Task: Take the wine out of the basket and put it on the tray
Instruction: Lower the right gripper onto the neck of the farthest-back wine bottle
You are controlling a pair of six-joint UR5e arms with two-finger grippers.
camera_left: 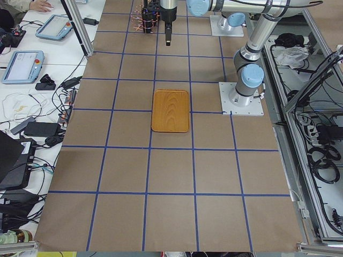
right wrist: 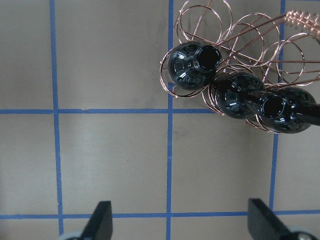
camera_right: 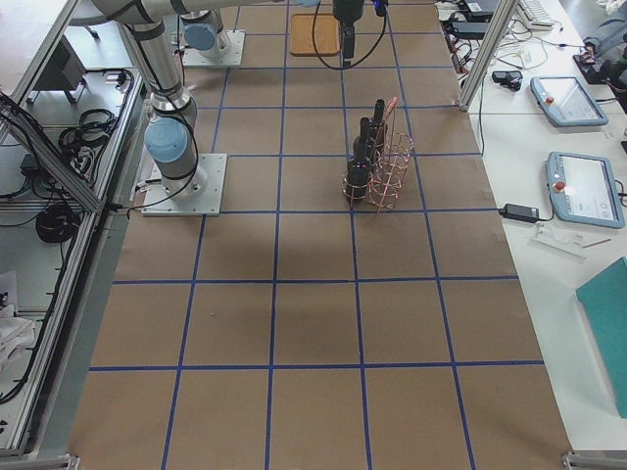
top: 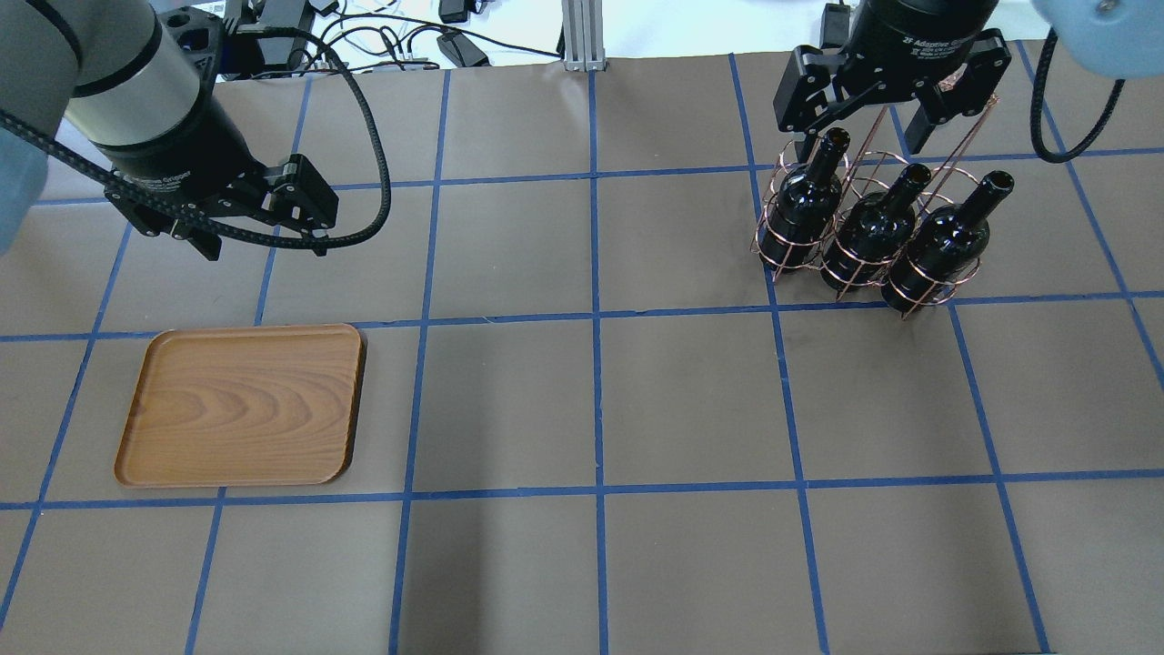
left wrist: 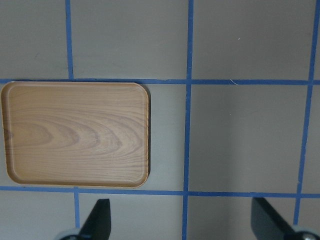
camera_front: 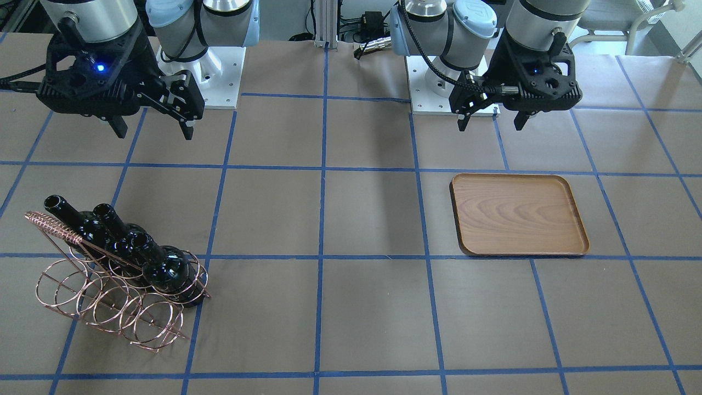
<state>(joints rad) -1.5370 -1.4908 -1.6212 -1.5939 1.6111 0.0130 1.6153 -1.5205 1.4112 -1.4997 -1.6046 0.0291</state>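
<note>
Three near-black wine bottles [top: 804,207] [top: 875,227] [top: 941,244] stand upright in the copper wire basket [top: 937,289] on the table's right side. The basket also shows in the front view [camera_front: 109,307]. My right gripper [top: 862,138] hovers high above the table, open and empty. In the right wrist view the bottle mouths [right wrist: 207,56] lie ahead of its fingertips [right wrist: 101,220]. The brown wooden tray [top: 241,405] lies empty on the left. My left gripper [top: 264,246] is open and empty above the table, near the tray's inner edge.
The table is brown with a grid of blue tape lines [top: 596,318]. Both arm bases [camera_front: 203,77] stand at the robot-side edge. Cables and teach pendants [camera_left: 24,64] lie on side benches off the table.
</note>
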